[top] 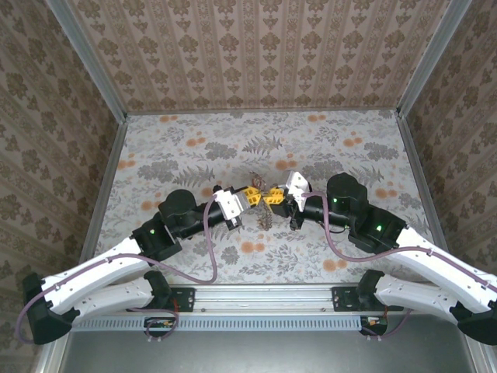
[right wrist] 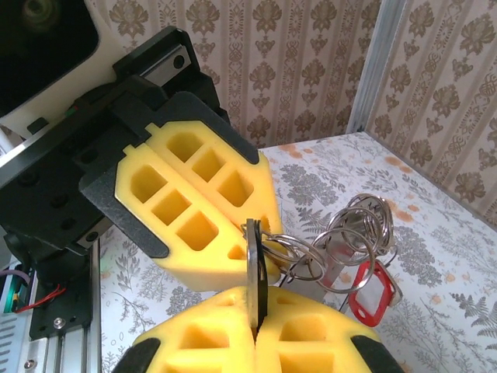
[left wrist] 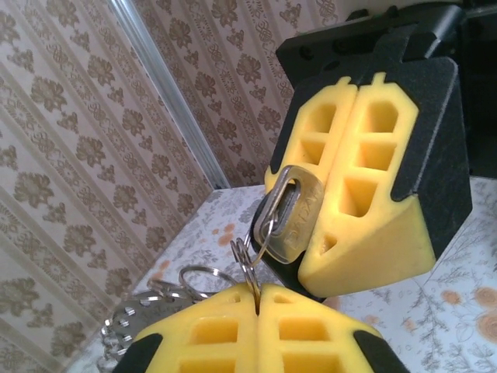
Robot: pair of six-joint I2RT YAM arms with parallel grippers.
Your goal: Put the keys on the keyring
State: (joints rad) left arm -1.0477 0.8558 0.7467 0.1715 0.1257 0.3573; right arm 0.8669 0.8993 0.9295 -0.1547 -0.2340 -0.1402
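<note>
My two grippers meet tip to tip above the middle of the table, the left gripper facing the right gripper. In the left wrist view my left gripper is shut on a thin split ring of the keyring. Opposite it, the right gripper pinches a silver key, and the ring passes through the key's head hole. The right wrist view shows the right gripper shut on that key, seen edge-on, with the left gripper just behind it. Linked rings trail away to the right.
A red plastic tag and a flat metal tag hang from the linked rings. The bunch dangles just under the grippers over the floral tablecloth. Patterned walls close in the table on three sides.
</note>
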